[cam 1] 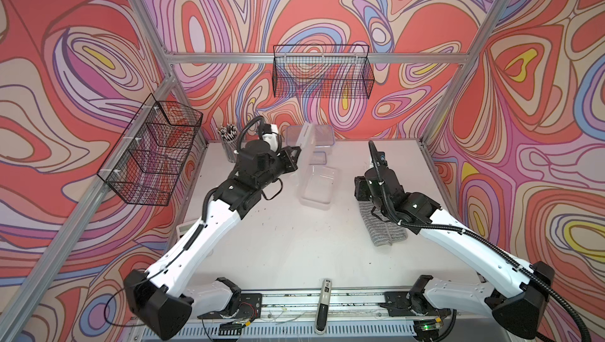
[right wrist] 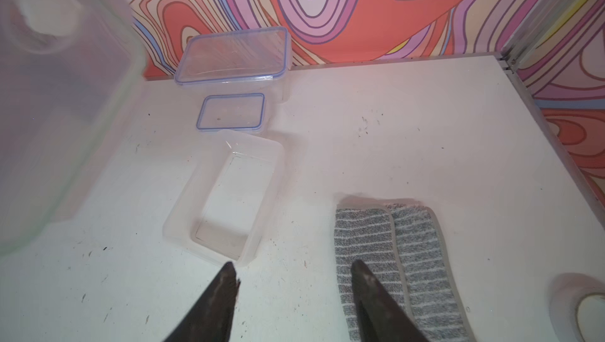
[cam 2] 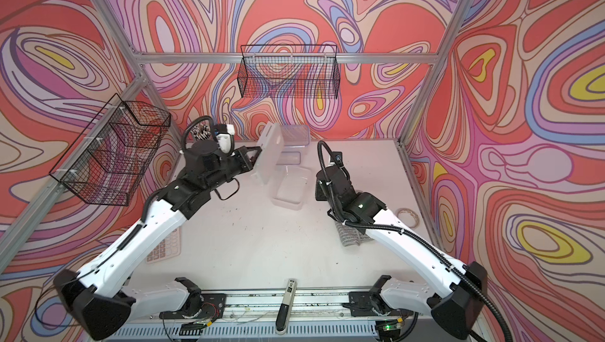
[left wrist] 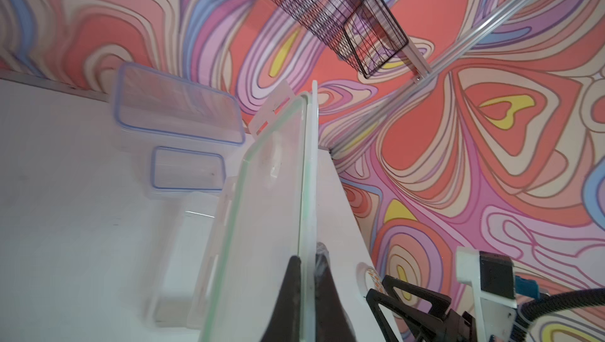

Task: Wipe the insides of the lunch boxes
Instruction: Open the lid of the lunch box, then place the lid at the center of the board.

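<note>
My left gripper is clamped shut on one edge of the frosted lid, a finger on each face. It holds the lid up off the table, standing nearly on edge, and a green seal runs round the lid's rim. My right gripper has its jaws apart and holds nothing. It hangs well clear of the table, above the gap between the tub and the cloth. One fingertip shows just off the tub's near corner. The other overlaps the cloth's edge in the wrist view, but does not touch the fabric. The tub lies open on the table between my two arms, its length running away from me. In both top views the raised lid shows above and left of the tub's far end, right at my left gripper. Just behind the tub the small box sits closed under a blue-rimmed lid. The large box sits behind that, also closed, at the back edge of the table. The cloth, grey with pale stripes, lies folded to the right of the tub, near it but apart. A tape roll lies further right, near the table's side edge.
</note>
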